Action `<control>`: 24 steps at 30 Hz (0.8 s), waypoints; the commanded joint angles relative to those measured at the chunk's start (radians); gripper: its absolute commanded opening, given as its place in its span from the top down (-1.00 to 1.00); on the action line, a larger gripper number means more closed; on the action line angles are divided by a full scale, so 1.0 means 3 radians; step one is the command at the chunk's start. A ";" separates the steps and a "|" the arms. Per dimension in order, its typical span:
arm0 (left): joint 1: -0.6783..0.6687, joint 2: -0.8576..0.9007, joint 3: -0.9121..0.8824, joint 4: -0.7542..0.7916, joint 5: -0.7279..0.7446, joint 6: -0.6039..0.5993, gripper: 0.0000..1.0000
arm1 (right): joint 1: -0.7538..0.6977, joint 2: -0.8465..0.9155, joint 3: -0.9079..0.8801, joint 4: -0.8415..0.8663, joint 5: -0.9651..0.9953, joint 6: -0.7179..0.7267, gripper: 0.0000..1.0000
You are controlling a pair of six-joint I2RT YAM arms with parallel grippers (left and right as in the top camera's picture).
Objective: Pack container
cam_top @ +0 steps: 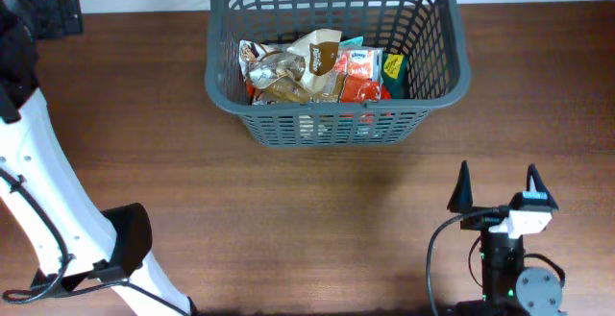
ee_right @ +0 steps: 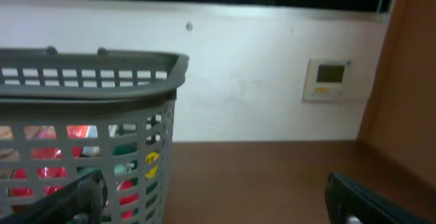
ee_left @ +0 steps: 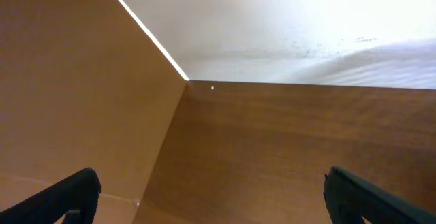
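Note:
The container, a large dark grey slotted basket (cam_top: 336, 124), stands at the back middle of the table and holds several snack packets (cam_top: 317, 71) in red, brown, silver and green. It also shows in the right wrist view (ee_right: 88, 108) at the left, packets visible through the slots. My right gripper (cam_top: 498, 189) is open and empty at the front right, well in front of the basket; in the right wrist view its fingers (ee_right: 218, 200) frame bare table. My left gripper (ee_left: 218, 197) is open and empty over bare wood; in the overhead view it shows at the top left corner.
The white left arm (cam_top: 48, 191) runs along the table's left side. My black left gripper is at the back left corner. A white wall with a small control panel (ee_right: 328, 80) lies behind the table. A wooden panel (ee_left: 75, 81) stands by the left gripper.

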 commanded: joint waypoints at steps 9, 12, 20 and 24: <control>0.0010 0.0004 -0.0008 0.0008 -0.0023 -0.0045 -0.99 | -0.0048 -0.0107 -0.0347 0.0066 0.0089 0.0005 -0.98; 0.0010 0.0004 -0.0008 0.0008 -0.0023 -0.0045 -0.99 | -0.0047 -0.0107 -0.0518 0.0067 0.0088 0.0005 -0.98; 0.0010 0.0004 -0.0008 0.0008 -0.0023 -0.0045 -0.99 | -0.0045 -0.0097 -0.0615 -0.0146 0.0076 0.0005 -0.98; 0.0010 0.0004 -0.0008 0.0008 -0.0023 -0.0045 -0.99 | -0.0045 -0.0094 -0.0615 -0.0145 0.0078 0.0005 -0.98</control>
